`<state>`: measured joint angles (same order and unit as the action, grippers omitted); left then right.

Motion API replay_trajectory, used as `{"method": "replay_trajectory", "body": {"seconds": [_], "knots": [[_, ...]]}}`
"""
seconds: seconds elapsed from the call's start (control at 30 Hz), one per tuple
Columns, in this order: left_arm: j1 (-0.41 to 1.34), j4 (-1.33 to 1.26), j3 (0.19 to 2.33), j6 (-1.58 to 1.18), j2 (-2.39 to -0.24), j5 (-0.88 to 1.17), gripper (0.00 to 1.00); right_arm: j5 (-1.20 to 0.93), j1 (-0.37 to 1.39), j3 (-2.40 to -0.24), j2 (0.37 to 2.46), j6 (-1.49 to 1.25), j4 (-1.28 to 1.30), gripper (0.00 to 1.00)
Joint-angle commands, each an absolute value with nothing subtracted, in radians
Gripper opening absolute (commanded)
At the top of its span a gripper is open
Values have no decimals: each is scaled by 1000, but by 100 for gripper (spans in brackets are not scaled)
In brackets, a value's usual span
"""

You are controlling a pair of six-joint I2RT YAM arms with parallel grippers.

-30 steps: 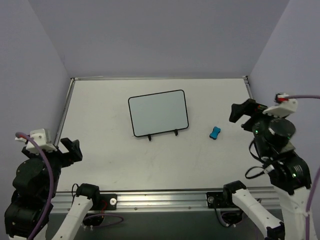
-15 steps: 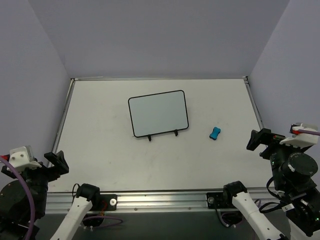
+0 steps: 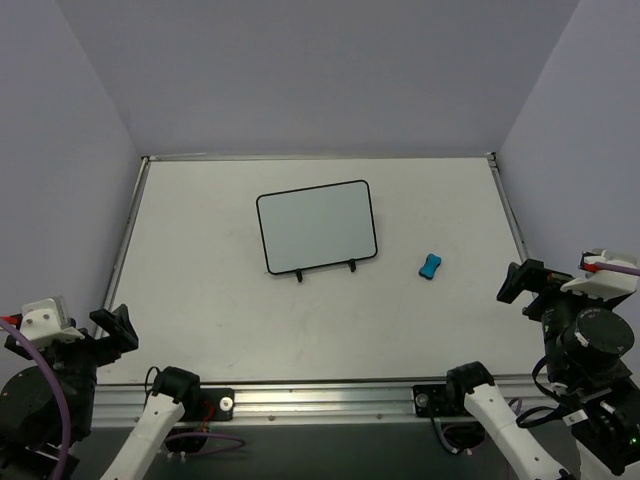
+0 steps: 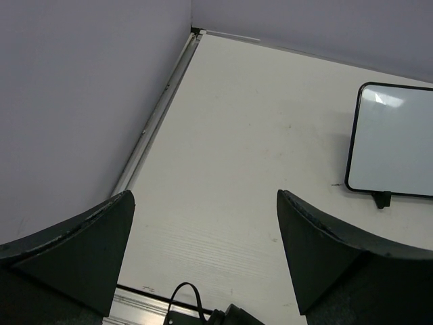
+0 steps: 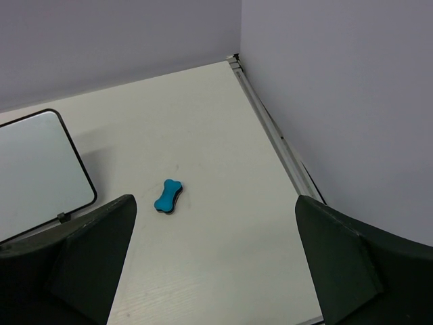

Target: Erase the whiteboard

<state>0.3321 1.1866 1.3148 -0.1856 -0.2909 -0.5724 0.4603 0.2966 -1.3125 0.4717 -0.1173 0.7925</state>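
The whiteboard point(image 3: 317, 226) stands on its two black feet at the middle of the table, its white face blank. It also shows in the left wrist view point(image 4: 396, 143) and the right wrist view point(image 5: 37, 169). The blue bone-shaped eraser point(image 3: 430, 265) lies on the table to the board's right, also in the right wrist view point(image 5: 168, 196). My left gripper point(image 3: 112, 330) is open and empty at the near left corner. My right gripper point(image 3: 525, 283) is open and empty at the near right edge, well back from the eraser.
A metal rail point(image 3: 320, 392) runs along the near table edge with both arm bases on it. Raised rails border the left side point(image 4: 152, 120) and right side point(image 5: 270, 128). Purple walls close in on three sides.
Both arms pulled back toward the near corners over the last second, and have nearly stopped. The whiteboard and eraser have not moved.
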Motion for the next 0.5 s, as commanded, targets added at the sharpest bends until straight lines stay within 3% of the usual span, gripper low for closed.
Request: {"method": "replay_trajectory", "body": {"seconds": [0.0, 0.47], "knots": [[333, 1120, 1293, -166, -279, -546, 94, 505, 305, -1307, 476, -95, 770, 100], [337, 1075, 1282, -120, -281, -503, 94, 540, 318, -1319, 499, -97, 782, 100]]}}
